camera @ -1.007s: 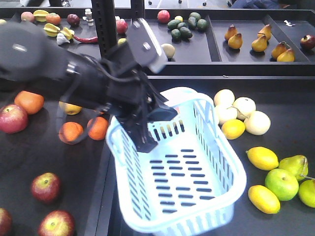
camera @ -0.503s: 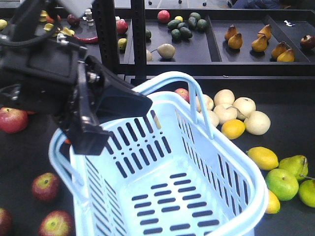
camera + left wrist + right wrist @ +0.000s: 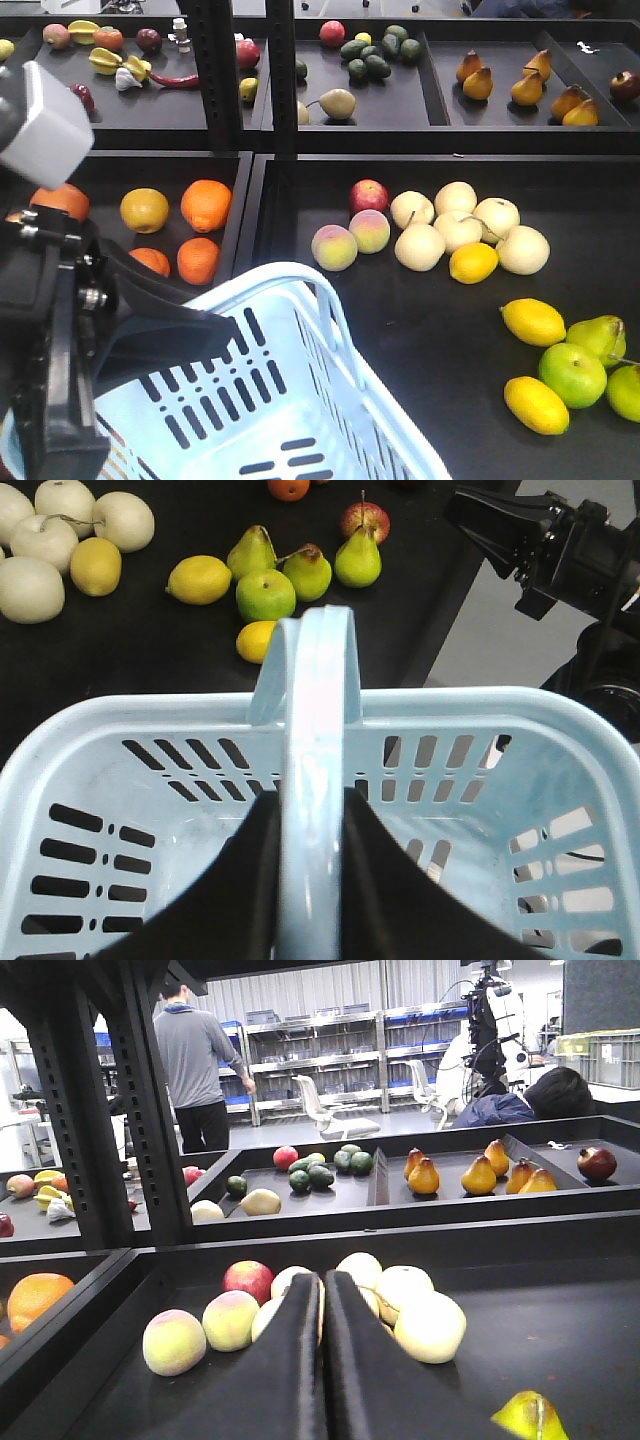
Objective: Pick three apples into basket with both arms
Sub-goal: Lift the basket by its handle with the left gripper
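Clamping handle (image 3: 316, 710) — left fingers (image 3: 240, 880); basket (image 3: 330, 400) cropped.

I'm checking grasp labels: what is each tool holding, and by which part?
The left tool grips the light blue plastic basket by its arched handle. The right tool is shut on nothing.

I am logging the black table (image 3: 420, 330) carrying loose fruit: oranges (image 3: 206, 205) lying in the left bay, a red apple (image 3: 370, 195), peaches (image 3: 334, 247) and pale round fruit (image 3: 458, 225) clustering mid-table, lemons (image 3: 537, 321) and green fruit (image 3: 572, 374) sitting rightward.
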